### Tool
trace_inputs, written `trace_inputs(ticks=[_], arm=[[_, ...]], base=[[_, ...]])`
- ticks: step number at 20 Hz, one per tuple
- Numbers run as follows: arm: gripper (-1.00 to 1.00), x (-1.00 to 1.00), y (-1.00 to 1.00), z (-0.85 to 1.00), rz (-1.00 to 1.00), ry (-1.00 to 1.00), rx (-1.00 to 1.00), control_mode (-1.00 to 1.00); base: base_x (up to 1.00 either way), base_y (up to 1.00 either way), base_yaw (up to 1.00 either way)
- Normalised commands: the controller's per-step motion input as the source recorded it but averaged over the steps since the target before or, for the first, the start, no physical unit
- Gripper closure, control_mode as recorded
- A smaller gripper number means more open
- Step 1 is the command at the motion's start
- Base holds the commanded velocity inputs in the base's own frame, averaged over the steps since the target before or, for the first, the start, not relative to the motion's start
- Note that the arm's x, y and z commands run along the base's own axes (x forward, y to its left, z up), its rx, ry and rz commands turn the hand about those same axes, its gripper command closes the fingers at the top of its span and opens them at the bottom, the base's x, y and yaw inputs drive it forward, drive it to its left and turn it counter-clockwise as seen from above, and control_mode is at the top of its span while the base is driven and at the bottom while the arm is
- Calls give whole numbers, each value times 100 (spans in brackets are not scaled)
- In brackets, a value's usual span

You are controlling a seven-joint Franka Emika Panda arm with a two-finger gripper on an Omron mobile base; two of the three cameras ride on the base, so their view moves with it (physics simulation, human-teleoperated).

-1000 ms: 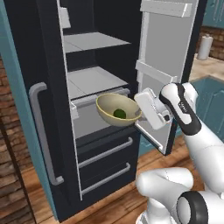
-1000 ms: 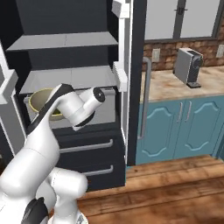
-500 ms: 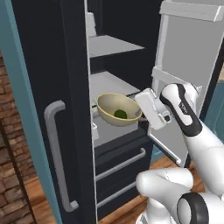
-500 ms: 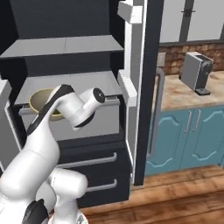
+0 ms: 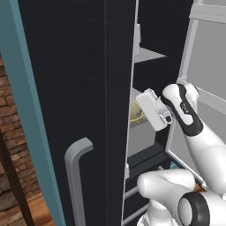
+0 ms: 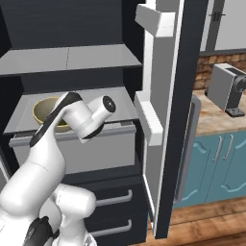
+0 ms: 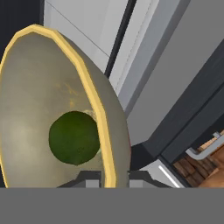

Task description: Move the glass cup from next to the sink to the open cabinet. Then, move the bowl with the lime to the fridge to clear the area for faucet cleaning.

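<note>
No readable text — no labels, no numbers.

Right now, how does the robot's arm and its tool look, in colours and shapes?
The smooth white rounded arm has thick tube-shaped links with black bands at the joints. A black curved stripe runs along the link near the wrist. The white boxy tool ends in two small dark grey fingertips. No cables are visible.

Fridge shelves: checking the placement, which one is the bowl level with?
The lower grey shelf, just above the drawer front; the bowl with the lime is held there, while the upper shelf is bare.
</note>
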Motion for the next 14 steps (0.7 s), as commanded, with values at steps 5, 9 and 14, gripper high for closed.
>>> trace_inputs(ticks=[5,9,14], arm=[[100,23,5,0,-5,0,-5,-100],[100,79,45,0,-23,-4,-16,-100],[100,79,22,0,-23,-1,-7,-100]], base=[[45,6,-5],[0,0,0],[0,0,0]])
